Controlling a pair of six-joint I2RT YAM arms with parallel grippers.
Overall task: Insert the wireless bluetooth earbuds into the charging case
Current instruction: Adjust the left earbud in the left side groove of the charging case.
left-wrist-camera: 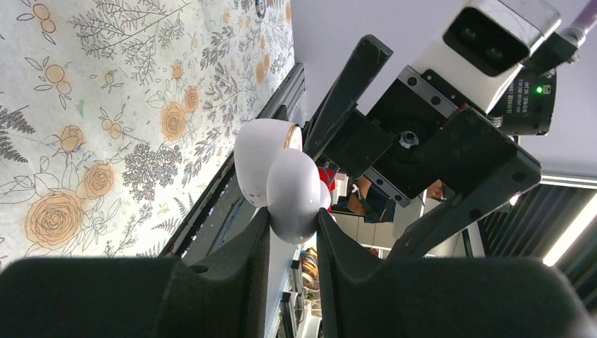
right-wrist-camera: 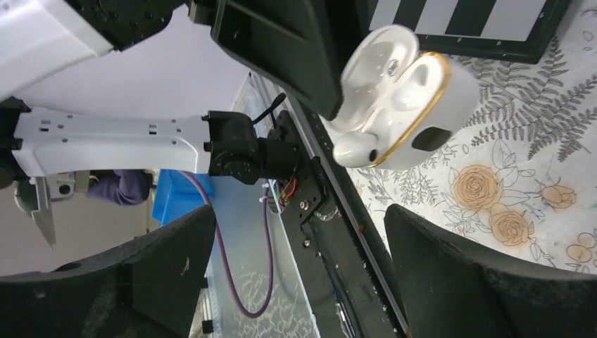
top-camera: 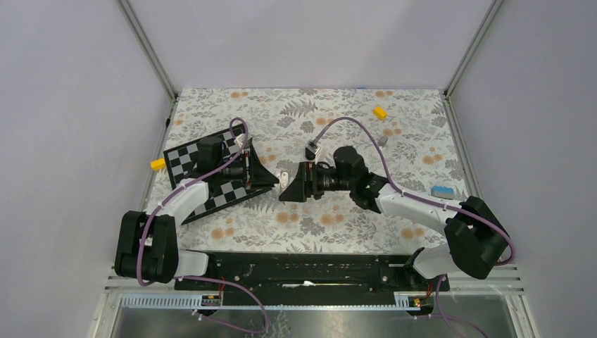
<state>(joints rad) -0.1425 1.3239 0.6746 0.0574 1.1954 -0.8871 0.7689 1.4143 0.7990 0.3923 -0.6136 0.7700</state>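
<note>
The white charging case (left-wrist-camera: 292, 190) has a gold rim and its lid stands open. My left gripper (left-wrist-camera: 292, 215) is shut on it and holds it above the table, pointing to the right. In the right wrist view the case (right-wrist-camera: 401, 105) hangs just ahead of my right gripper (right-wrist-camera: 301, 211), which is open and empty. One white earbud (right-wrist-camera: 355, 148) sits at the lower end of the case's opening. Beside it a dark oval slot (right-wrist-camera: 431, 137) shows. In the top view the two grippers face each other, with the case (top-camera: 284, 176) between the left gripper (top-camera: 273, 176) and the right gripper (top-camera: 287, 190).
A black and white checkerboard (top-camera: 184, 160) lies under the left arm. A yellow block (top-camera: 158, 164) sits at its left edge and another (top-camera: 380, 112) at the far right. A blue object (top-camera: 442, 190) and a small grey piece (top-camera: 382, 141) lie on the floral cloth.
</note>
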